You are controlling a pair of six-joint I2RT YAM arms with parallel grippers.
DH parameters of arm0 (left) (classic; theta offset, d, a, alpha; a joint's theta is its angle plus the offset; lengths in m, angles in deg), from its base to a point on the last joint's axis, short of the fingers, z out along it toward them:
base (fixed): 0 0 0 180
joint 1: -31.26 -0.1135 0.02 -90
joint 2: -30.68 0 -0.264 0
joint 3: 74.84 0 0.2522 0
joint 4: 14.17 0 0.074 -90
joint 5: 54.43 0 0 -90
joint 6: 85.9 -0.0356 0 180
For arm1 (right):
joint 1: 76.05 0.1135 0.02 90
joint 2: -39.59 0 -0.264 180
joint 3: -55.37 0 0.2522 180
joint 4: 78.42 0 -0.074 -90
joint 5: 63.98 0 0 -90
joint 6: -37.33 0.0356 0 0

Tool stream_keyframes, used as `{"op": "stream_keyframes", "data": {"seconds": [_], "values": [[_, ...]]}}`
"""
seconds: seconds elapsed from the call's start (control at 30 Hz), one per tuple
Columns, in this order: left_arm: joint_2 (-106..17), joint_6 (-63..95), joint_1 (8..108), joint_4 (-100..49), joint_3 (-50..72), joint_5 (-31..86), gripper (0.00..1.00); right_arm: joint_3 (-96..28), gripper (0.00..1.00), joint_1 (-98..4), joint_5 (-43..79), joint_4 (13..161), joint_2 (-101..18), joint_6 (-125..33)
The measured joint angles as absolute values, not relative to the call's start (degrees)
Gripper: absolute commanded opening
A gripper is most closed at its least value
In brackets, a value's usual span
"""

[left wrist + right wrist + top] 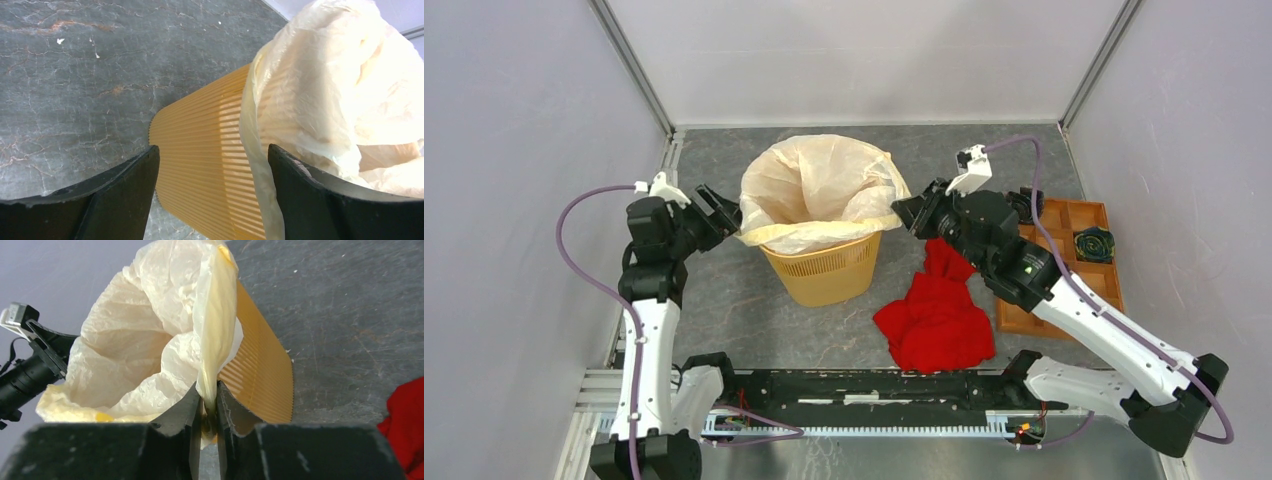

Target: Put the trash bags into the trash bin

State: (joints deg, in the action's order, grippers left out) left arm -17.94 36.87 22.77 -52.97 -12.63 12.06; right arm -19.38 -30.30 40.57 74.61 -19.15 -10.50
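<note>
The yellow-orange trash bin [826, 268] stands mid-table with the cream trash bag [819, 190] sitting in it, the film puffed up and draped over the rim. My right gripper [208, 396] is shut on a fold of the trash bag [215, 325] at the bin's right rim; the bin wall [262, 375] lies just beside it. In the top view that right gripper [904, 212] meets the bag's right edge. My left gripper [212, 155] is open at the bin's left side, its jaws straddling the ribbed bin wall [200, 160] and the bag's hanging edge [260, 150]. From above, the left gripper [732, 215] touches the bag's left edge.
A red cloth heap [936, 318] lies right of the bin on the grey table. A brown wooden compartment tray [1064, 270] sits at the right, partly under my right arm, with a dark object [1093, 244] in one cell. Walls close in on three sides.
</note>
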Motion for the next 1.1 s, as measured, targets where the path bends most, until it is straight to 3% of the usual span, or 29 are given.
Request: {"op": "stream_keyframes", "data": {"seconds": [0.2, 0.23, 0.37, 0.57, 0.7, 0.8, 1.0, 1.1], "values": [[-13.6, 38.2, 22.8, -57.0, -11.1, 13.0, 0.91, -14.2, 0.22, -30.3, 36.6, 78.8, -17.8, -11.1], [-13.1, 38.5, 22.8, -57.4, -11.1, 13.0, 0.91, -13.2, 0.26, -30.3, 36.3, 79.7, -17.3, -11.4], [-11.5, 38.8, 22.8, -61.8, -9.4, 13.7, 1.00, -8.4, 0.59, -30.3, 35.3, 82.5, -13.8, -13.9], [-10.9, 38.7, 22.8, -67.1, -3.2, 18.2, 0.97, -4.8, 0.69, -30.3, 34.1, 86.9, -9.9, -16.9], [-10.2, 38.7, 22.8, -68.8, -0.5, 19.6, 0.88, -4.8, 0.70, -30.3, 33.1, 87.9, -10.1, -18.1], [-9.4, 38.4, 23.3, -69.9, 0.2, 20.3, 0.86, -4.8, 0.55, -30.3, 32.2, 88.1, -10.3, -18.5], [-6.9, 36.6, 25.8, -71.5, -0.3, 20.9, 0.79, -4.8, 0.47, -30.3, 30.2, 88.2, -10.6, -18.8], [-5.5, 36.5, 26.4, -70.7, -2.7, 19.4, 0.69, -4.8, 0.36, -30.3, 29.0, 88.2, -10.9, -18.7]]}}
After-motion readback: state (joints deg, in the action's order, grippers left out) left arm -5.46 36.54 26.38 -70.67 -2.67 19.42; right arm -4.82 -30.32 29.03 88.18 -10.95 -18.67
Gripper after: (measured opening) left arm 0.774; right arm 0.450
